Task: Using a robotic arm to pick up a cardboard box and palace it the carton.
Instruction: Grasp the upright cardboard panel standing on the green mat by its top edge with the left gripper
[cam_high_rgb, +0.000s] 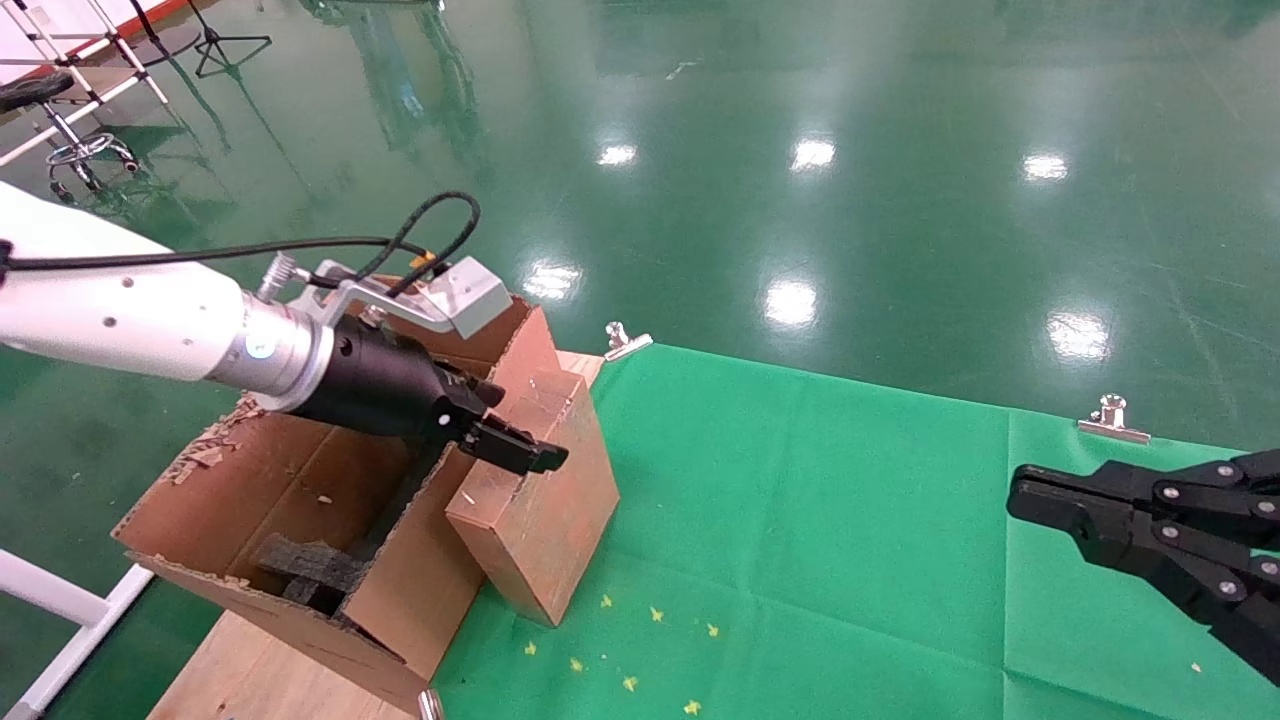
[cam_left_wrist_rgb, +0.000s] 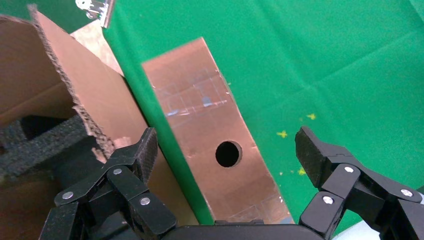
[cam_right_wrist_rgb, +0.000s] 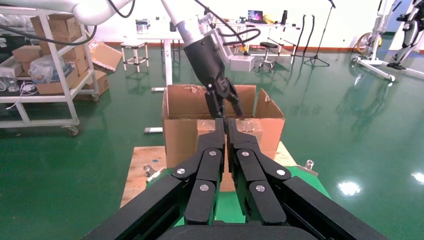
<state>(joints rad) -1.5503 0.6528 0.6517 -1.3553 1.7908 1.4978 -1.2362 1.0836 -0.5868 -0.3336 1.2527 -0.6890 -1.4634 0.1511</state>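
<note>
The small reddish-brown cardboard box (cam_high_rgb: 545, 520) stands on end on the green cloth, close beside the carton (cam_high_rgb: 400, 590). Its top face with a round hole and tape shows in the left wrist view (cam_left_wrist_rgb: 210, 125), with a thin strip of green between it and the carton flap (cam_left_wrist_rgb: 100, 105). The white robotic arm's left gripper (cam_high_rgb: 515, 425) is open just above the box, jaws spread wide on either side of it (cam_left_wrist_rgb: 227, 145), not touching it. My right gripper (cam_high_rgb: 1020, 495) is shut and empty at the far right (cam_right_wrist_rgb: 226, 125).
Black foam pieces (cam_high_rgb: 310, 570) lie inside the carton, which stands on a wooden board (cam_high_rgb: 250, 670). Metal clips (cam_high_rgb: 625, 340) (cam_high_rgb: 1112, 420) hold the green cloth (cam_high_rgb: 800, 520) at its far edge. Beyond it is green floor.
</note>
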